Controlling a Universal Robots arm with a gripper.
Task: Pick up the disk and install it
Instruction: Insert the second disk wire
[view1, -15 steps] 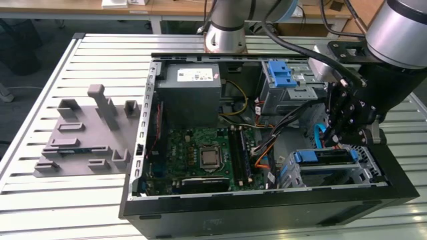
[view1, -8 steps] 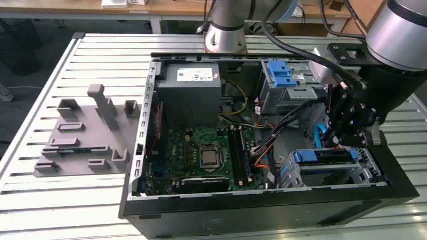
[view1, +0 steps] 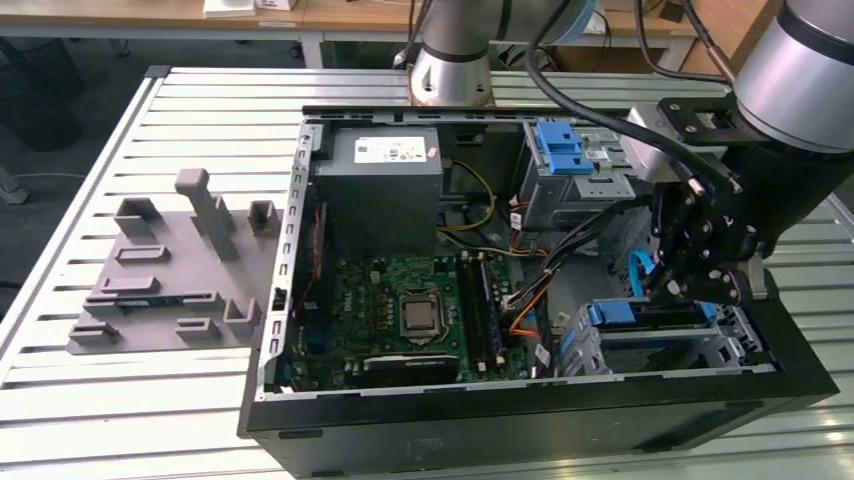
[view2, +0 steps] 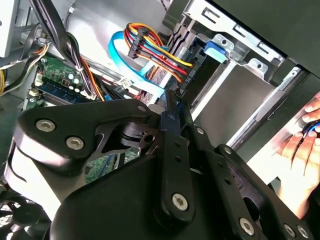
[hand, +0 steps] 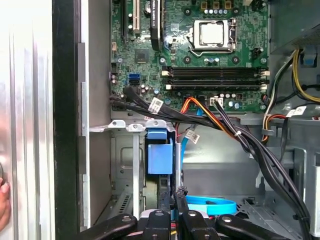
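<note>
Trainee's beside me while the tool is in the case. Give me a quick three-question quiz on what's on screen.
1. True or false: the holder block lies on the table, outside the case.
2. In the exterior view, the tool is over: A the power supply, B the drive cage, C the motherboard.
3. In the first wrist view, what colour is the flat cable beside the tool?

Key: 1 true; 2 B; 3 blue.

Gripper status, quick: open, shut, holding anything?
Gripper: nearly shut, probably holding something thin, down inside the computer case.
Person's hand: fingers curled, outside the case.
</note>
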